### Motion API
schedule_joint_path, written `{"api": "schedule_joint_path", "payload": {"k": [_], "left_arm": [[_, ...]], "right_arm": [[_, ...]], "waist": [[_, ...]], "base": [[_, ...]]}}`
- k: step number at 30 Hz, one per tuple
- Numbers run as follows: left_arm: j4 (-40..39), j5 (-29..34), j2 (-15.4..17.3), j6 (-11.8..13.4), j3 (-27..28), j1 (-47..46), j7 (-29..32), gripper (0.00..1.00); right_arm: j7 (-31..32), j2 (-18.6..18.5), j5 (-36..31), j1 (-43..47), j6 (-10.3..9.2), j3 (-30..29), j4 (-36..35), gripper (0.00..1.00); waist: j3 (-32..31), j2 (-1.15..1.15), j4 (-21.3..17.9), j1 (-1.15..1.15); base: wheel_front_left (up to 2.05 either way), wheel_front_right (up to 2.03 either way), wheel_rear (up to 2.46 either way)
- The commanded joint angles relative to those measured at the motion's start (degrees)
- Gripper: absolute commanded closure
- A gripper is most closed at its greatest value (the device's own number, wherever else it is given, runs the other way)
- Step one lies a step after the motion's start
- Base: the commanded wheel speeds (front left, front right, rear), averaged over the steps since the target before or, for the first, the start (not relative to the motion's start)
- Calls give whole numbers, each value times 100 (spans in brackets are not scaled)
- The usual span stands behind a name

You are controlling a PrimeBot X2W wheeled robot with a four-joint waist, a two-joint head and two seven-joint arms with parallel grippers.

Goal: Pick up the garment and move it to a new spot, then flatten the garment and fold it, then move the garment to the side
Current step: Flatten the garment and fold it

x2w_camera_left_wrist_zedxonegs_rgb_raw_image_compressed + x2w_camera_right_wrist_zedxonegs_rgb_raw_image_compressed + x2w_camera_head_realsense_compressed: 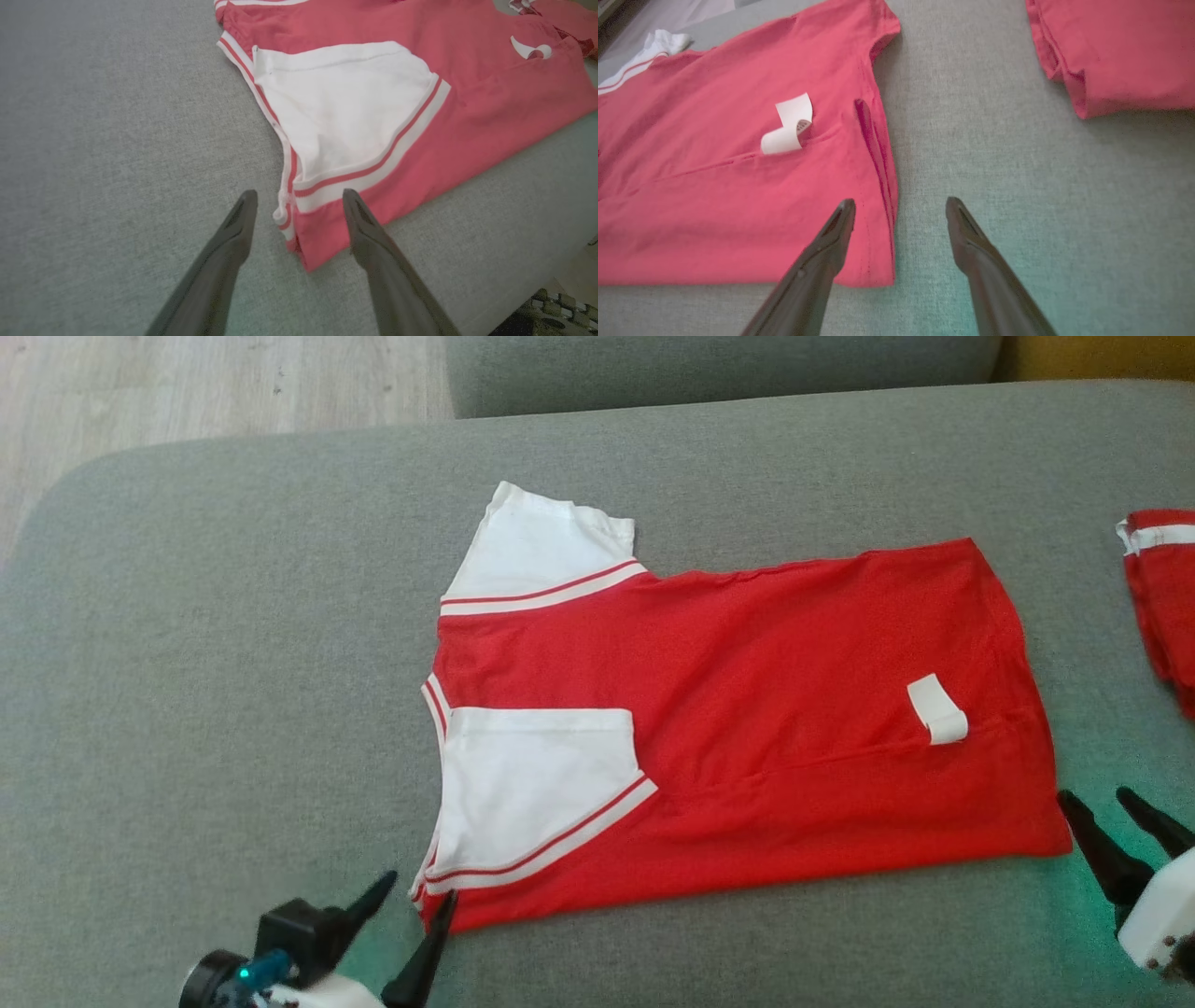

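Note:
The garment [766, 709] is a red shirt with white sleeves, lying flat on the grey couch cushion [233, 663], its near long side folded over so one white sleeve [532, 784] lies on top. A white label [936, 707] curls up near its right hem. My left gripper [417, 887] stands open at the shirt's near left corner [299, 242], fingers spread either side of it without holding it. At the near right corner [878, 275] is my right gripper [1094, 793], open wide, with one finger over the hem and one over bare cushion.
Another red garment [1162, 588], folded, lies at the cushion's right edge [1120, 51]. A second grey cushion [719, 369] stands behind, and wooden floor [205, 392] shows at the far left. Bare cushion stretches left of the shirt.

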Motion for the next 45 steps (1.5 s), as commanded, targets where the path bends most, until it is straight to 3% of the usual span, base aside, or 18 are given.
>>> {"api": "schedule_joint_path", "payload": {"k": [1,7,12,15,17,22,28,41,42,43,45], "left_arm": [[-171,56,173,44,272,-270,-44,0],[-529,71,404,13,620,-942,54,0],[-517,-31,590,-595,766,-2562,875,0],[-42,-468,423,-1042,689,-3710,1793,0],[438,-965,200,-1149,742,-4393,2369,0],[1835,-1300,18,-1218,751,-5758,3340,0],[2999,-1092,138,-1283,432,-6681,3788,0],[3216,-1184,487,-1305,-448,-6830,3914,0],[3228,-1187,522,-1305,-494,-6839,3901,1],[3250,-1172,557,-1305,-532,-6854,3877,11],[3305,-1166,622,-1305,-590,-6890,3809,12]], "right_arm": [[-46,-161,-97,42,39,-96,-215,0],[-396,-30,-529,73,39,-664,-757,0],[-397,127,-860,-32,39,-905,-1150,0],[-296,237,-1018,-222,39,-909,-1365,0],[-250,316,-1103,-390,39,-863,-1470,0],[-200,590,-1251,-834,39,-616,-1578,0],[-347,808,-1232,-1209,39,-385,-1387,0],[-714,864,-1096,-1462,39,-119,-950,0],[-732,860,-1086,-1473,39,-105,-922,0],[-750,854,-1077,-1484,39,-95,-893,0],[-779,844,-1061,-1508,39,-62,-844,0]], "waist": [[4,0,-20,0],[149,0,-91,0],[539,0,-191,0],[867,0,-341,0],[1072,0,-476,0],[1562,0,-920,0],[2012,0,-1395,0],[2245,0,-1633,0],[2248,0,-1640,0],[2249,0,-1646,0],[2252,0,-1660,0]], "base": [[0,0,0],[0,0,0],[0,0,0],[0,0,0],[0,0,0],[0,0,0],[0,0,0],[0,0,0],[0,0,0],[0,0,0],[0,0,0]]}}
